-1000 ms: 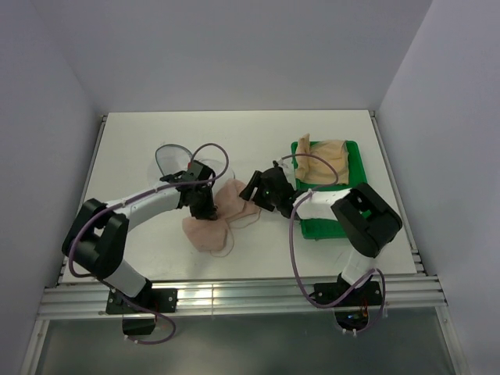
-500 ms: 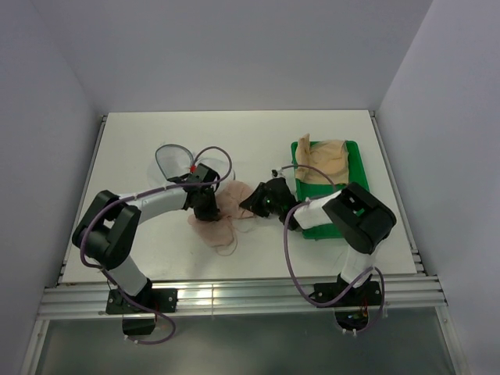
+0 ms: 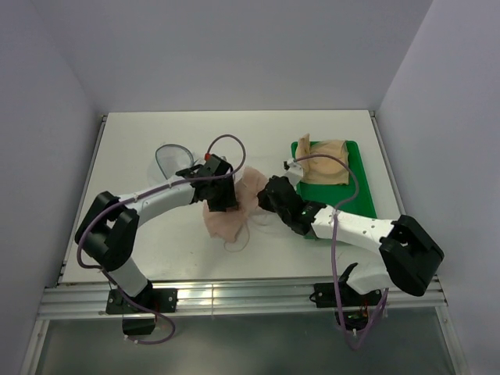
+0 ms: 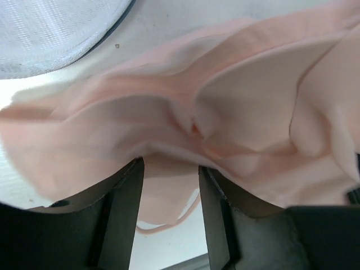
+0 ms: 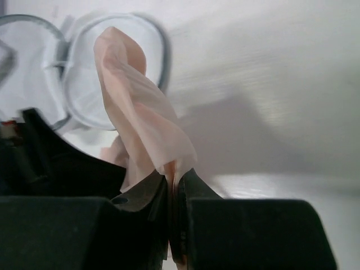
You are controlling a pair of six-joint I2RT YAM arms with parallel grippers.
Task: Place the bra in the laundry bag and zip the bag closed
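The pale pink bra (image 3: 231, 212) lies bunched on the table between both arms. My left gripper (image 3: 221, 195) hovers over its left part. In the left wrist view its jaws (image 4: 170, 169) stand open, with bra fabric (image 4: 236, 112) spread just beyond the fingertips. My right gripper (image 3: 269, 194) is shut on the bra's right edge. A fold of bra (image 5: 138, 112) rises from between its jaws (image 5: 174, 175). The white mesh laundry bag (image 3: 170, 159) lies open behind the left arm, which partly hides it. The laundry bag also shows in the wrist views (image 4: 50, 34) (image 5: 90, 79).
A green tray (image 3: 350, 195) sits at the right with a darker tan garment (image 3: 324, 164) on its far end. The right arm reaches across the tray's near left corner. Side rails and walls border the table.
The right gripper has closed on the bra's right edge and its arm has stretched out higher. The left gripper has slid right and opened, releasing the fabric. The bra has shifted right.
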